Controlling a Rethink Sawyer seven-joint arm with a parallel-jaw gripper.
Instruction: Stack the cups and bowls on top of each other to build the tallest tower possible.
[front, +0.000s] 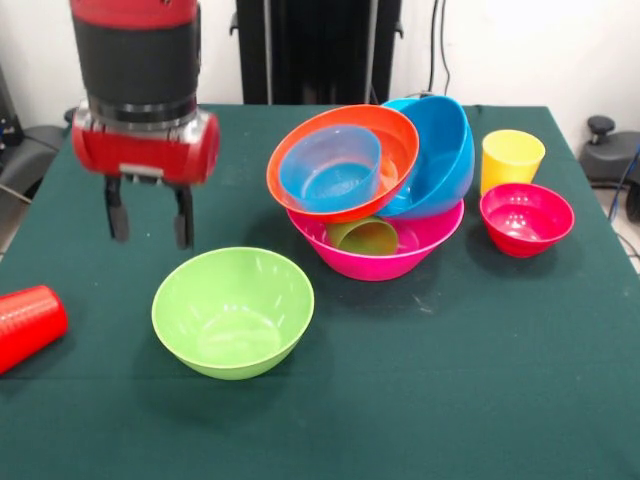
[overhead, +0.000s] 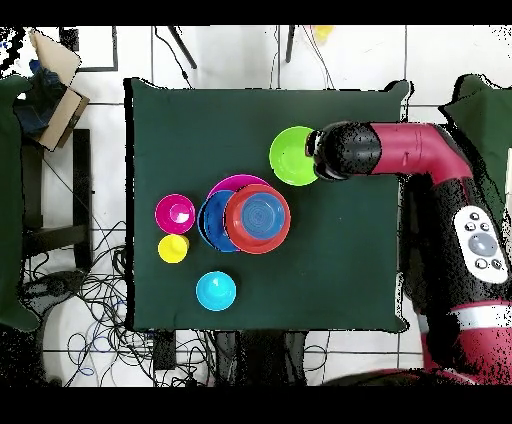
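— Gripper (front: 150, 220)?
— Open, empty, hanging well above the desk (front: 480, 380) beside the lime green bowl (front: 232, 310).
— And the tower (front: 375, 180)?
— Mid-desk: orange and blue bowls tilted in the pink bowl (front: 385, 250).

Bright, even light from above; my bowls (front: 371, 190) gleam with soft glare, faint shadows pooling on the cloth (front: 480, 350).
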